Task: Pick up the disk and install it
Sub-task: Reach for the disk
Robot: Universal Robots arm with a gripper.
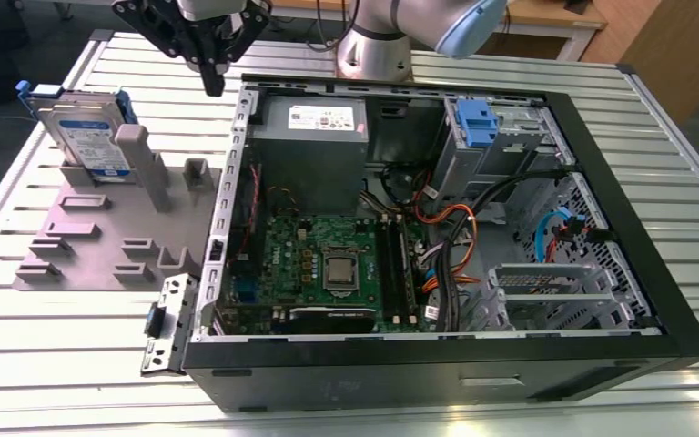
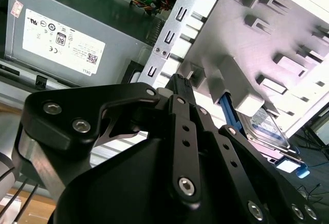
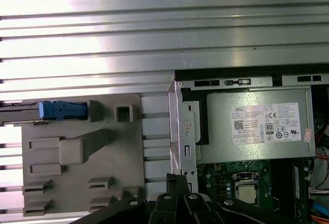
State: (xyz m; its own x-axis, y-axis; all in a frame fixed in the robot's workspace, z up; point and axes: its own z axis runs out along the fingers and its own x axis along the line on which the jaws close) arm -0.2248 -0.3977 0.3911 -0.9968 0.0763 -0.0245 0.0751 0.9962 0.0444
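Your gripper point(image 1: 214, 82) hangs empty with its fingers pinched together, above the seam where the grey fixture point(image 1: 95, 246) meets the open computer case point(image 1: 447, 355). The disk point(image 1: 86, 137) stands on edge in a slot at the fixture's side away from the case, blue bracket around it, untouched.

So the step in hand looks like the reach, with nothing grasped yet. To do it well, I'd say you want those fingers spread before you arrive over the disk. Line them up to take it across its thin faces, coming in from the top and in line with the slot so it won't bind.

Watch the tall post point(image 1: 137, 164) on the fixture just beside the disk, on its case side. That looks like the tight spot for one finger.

There's good room above the fixture's low blocks. The case's metal wall point(image 1: 234, 182) rises along the fixture's edge, and the power supply point(image 1: 309, 137) sits just inside it. Past the fixture's outer side, the slatted table point(image 1: 34, 346) runs out quickly.
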